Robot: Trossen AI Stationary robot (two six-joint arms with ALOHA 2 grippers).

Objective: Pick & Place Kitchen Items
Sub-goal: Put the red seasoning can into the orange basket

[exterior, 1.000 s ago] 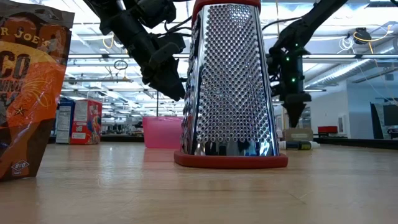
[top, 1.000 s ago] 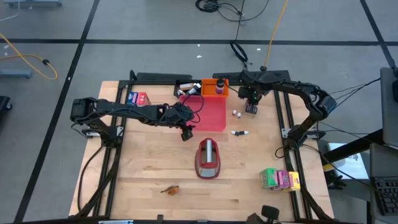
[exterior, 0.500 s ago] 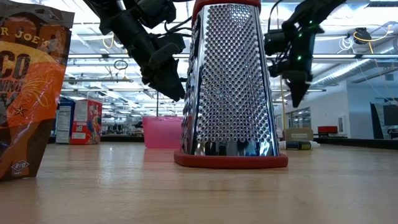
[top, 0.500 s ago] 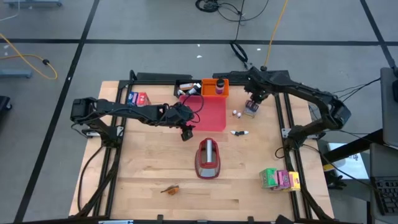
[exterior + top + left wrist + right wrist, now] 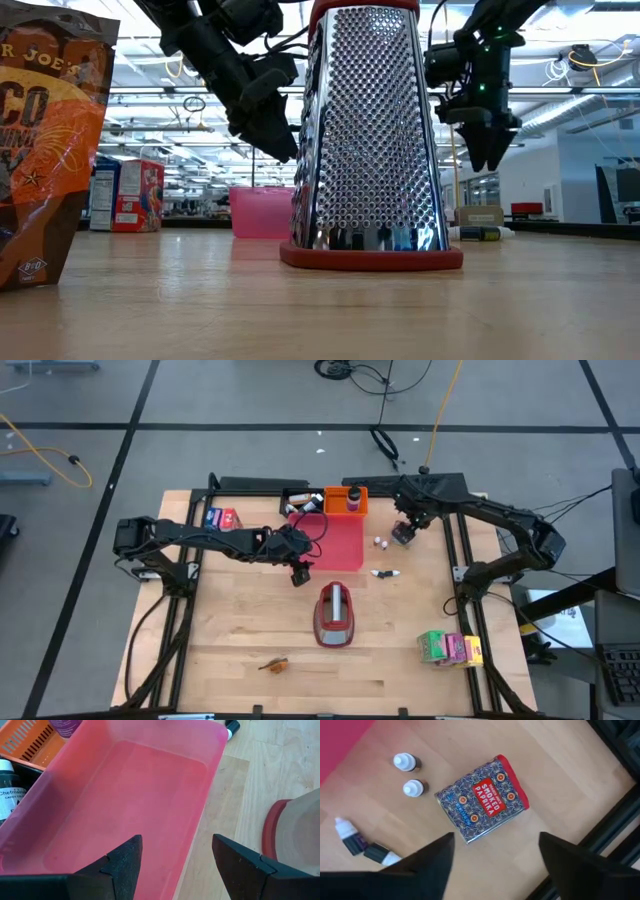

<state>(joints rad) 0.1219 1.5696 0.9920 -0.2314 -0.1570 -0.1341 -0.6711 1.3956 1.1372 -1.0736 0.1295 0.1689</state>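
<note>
A blue patterned tin with a red "Smoked Paprika" label (image 5: 482, 797) lies flat on the wood at the table's far right (image 5: 401, 533). My right gripper (image 5: 495, 865) hangs open above it, touching nothing. Beside the tin two tiny white-capped bottles (image 5: 409, 775) stand upright, and two more (image 5: 365, 845) lie on their sides. My left gripper (image 5: 177, 865) hovers open over the near part of the empty pink tray (image 5: 125, 805), also seen from above (image 5: 300, 572).
A red-based metal grater (image 5: 335, 615) stands mid-table. An orange basket (image 5: 345, 500) and a black tray (image 5: 300, 500) sit behind the pink tray. Blue-red cartons (image 5: 220, 517) are far left. Green, pink and yellow cartons (image 5: 448, 648) are near right. An orange-brown packet stands near the front edge.
My right gripper has risen from close above the table by the paprika tin and then opened from shut. The tin stays lying on the wood.
</note>
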